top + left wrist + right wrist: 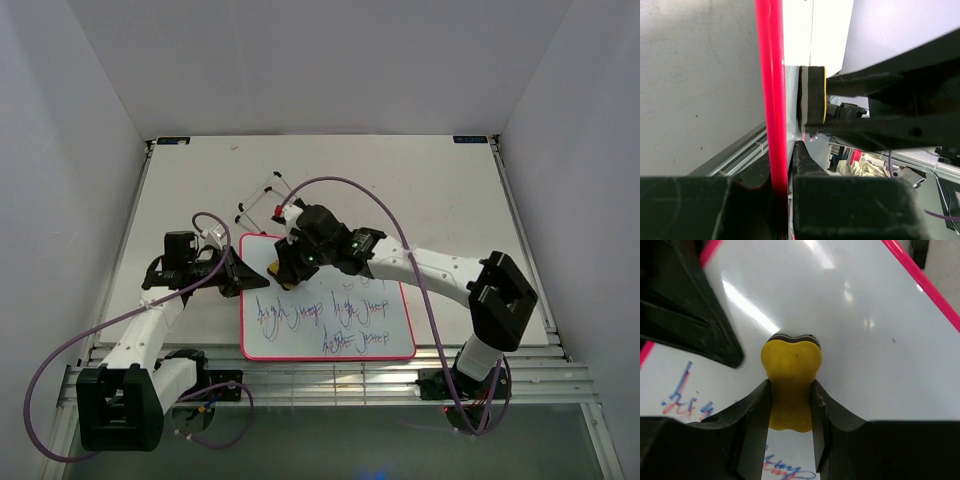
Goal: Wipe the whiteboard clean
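Top view: the whiteboard (395, 305) is propped up above the surface (420, 190) at lower centre of the frame, pink-red rim all round, with blue-purple writing (325, 320) across its lower half. Its black wire stand (262, 200) pokes out past the upper edge. The left gripper (236, 272) is at the board's left edge. The right gripper (287, 268) sits over the upper left corner with a yellow eraser (273, 268) at its tip.

Left wrist view: the red rim (771, 90) runs straight up the frame, and the left gripper (785, 200) is clamped tight on it, one finger on each side. Just above, the eraser (815, 97) shows its dark felt face pressed to the board and its yellow back towards the right gripper's black fingers (890, 85).

Right wrist view: the right gripper (791, 407) is pinched on the yellow eraser (791, 367), which is down on the white face (865, 315) at centre frame. Writing (685, 395) shows at lower left, and the left gripper (685, 300) looms dark at upper left.
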